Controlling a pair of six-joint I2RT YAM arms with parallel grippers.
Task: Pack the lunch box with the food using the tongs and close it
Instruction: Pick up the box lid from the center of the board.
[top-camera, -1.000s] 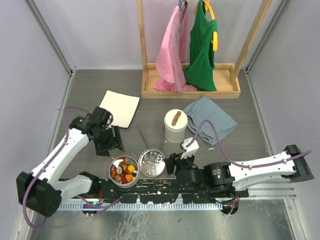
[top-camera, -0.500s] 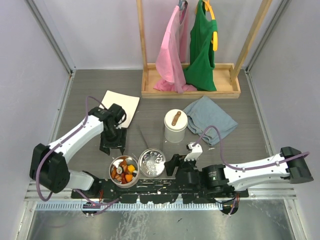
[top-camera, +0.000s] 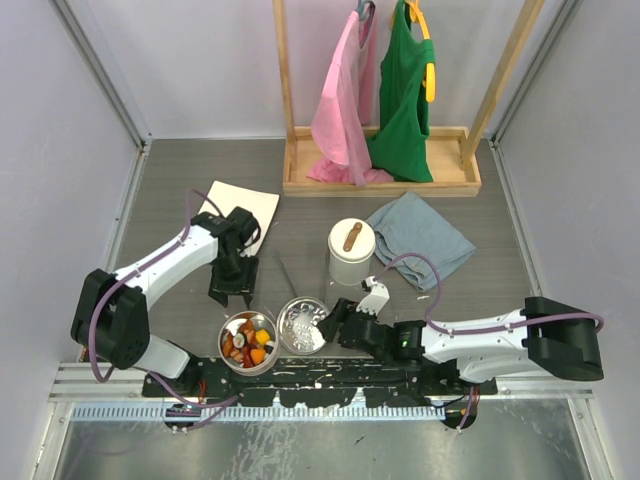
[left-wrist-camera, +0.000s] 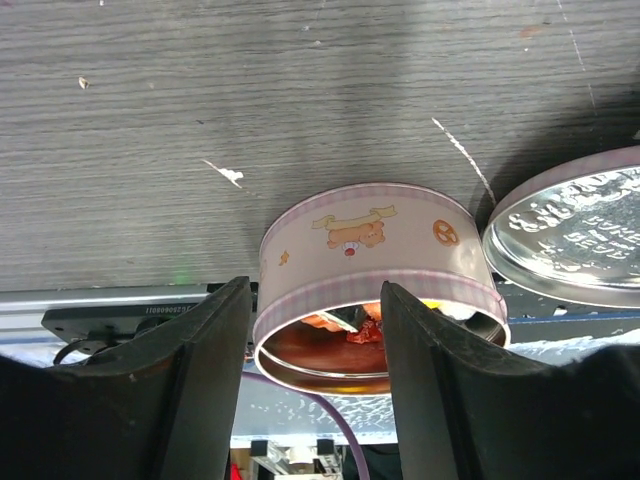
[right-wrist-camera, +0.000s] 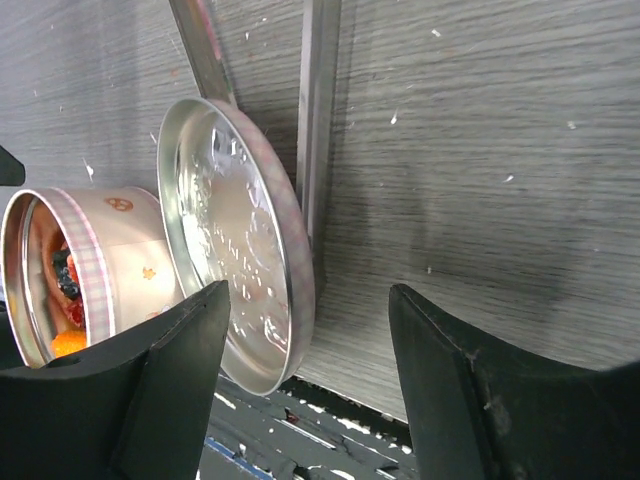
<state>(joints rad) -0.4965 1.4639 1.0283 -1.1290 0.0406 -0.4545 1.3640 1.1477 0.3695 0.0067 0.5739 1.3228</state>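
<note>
The lid (top-camera: 302, 325) lies flat on the worktop (top-camera: 500, 200), just left of the right claw (top-camera: 338, 322), between that claw and the tin (top-camera: 248, 362). We judge the right arm the nearer. The left claw (top-camera: 230, 297) stands just behind the tin. Both claws are spread and hold nothing. The tongs (right-wrist-camera: 318, 120) run lengthwise away from the lid's rim. The tin is pink-checked, open, and holds orange, red and dark food (top-camera: 250, 338).

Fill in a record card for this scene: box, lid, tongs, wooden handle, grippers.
lunch box: open, food inside
lid: off, beside the box
tongs: on the table, unheld
wooden handle: atop white jar
left gripper: open, near the box
right gripper: open, near the lid
</note>
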